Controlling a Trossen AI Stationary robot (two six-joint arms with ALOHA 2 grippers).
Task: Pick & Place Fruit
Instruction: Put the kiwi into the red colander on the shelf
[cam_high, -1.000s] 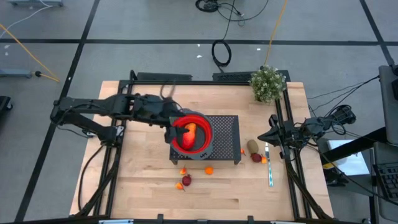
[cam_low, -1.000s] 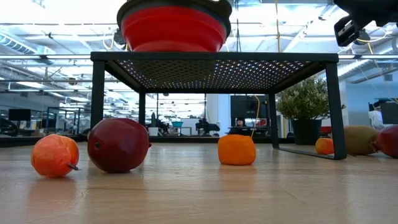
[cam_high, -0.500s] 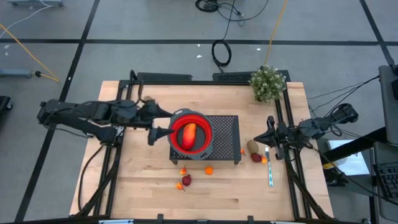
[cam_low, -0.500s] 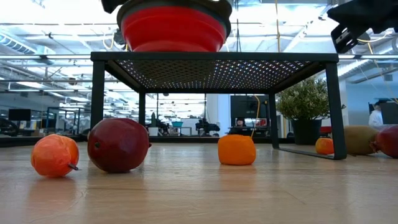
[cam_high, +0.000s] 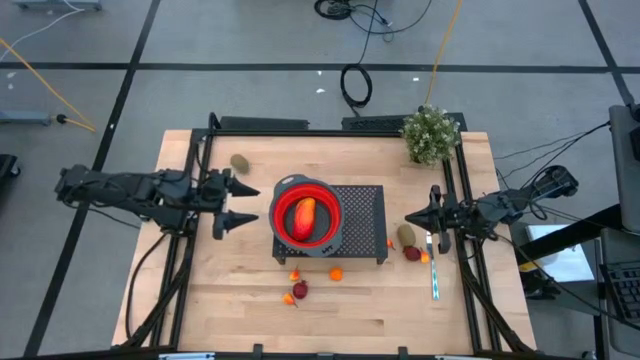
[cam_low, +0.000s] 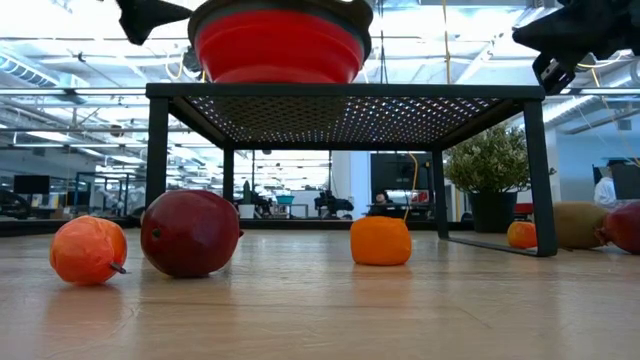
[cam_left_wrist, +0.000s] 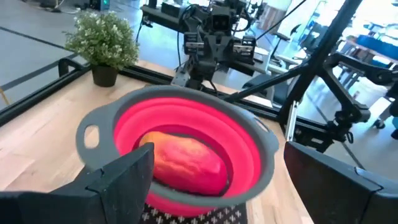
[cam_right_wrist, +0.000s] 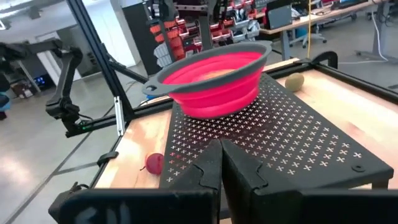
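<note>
Now, with the long red-orange fruit (cam_high: 304, 214) already in the red bowl (cam_high: 330, 222), the left end effector (cam_high: 236, 205), fingers spread at nine o'clock of it, should take the brown oval (cam_high: 240, 162) at its eleven o'clock squarely, while the right end effector (cam_high: 413, 220), pressed together, waits.

1. Setting: a robotics lab or industrial workshop.
2. Evidence, high view: a light wooden worktable (cam_high: 240, 300) in a black metal frame stands on a grey floor with black marking lines and loose black and yellow cables (cam_high: 355, 84).
3. Evidence, low view: an open hall with bright ceiling strip lights (cam_low: 60, 45) and rows of workstations.
</note>
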